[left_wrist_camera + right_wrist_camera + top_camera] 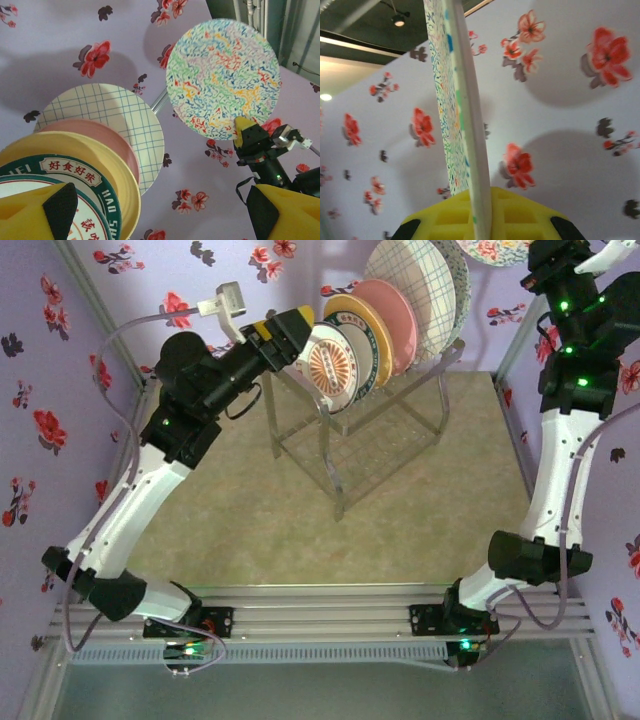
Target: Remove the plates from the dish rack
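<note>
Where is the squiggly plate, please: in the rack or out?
Out: the right tool grips the plate in midair, apart from the rack.

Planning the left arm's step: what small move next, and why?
Probably close the left tool on the sunburst plate: its jaws stand open at that front plate's rim in the dish rack, while the right tool grips the speckled plate aloft.

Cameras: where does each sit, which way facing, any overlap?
Top external: above, behind the bases, looking down on the dish rack; left arm, right arm show.
Left wrist: faces the floral wall across the racked plates; left fingers at bottom.
Right wrist: looks up along the speckled plate, edge-on, clamped in right fingers.
Shared: left wrist sees that plate too.
</note>
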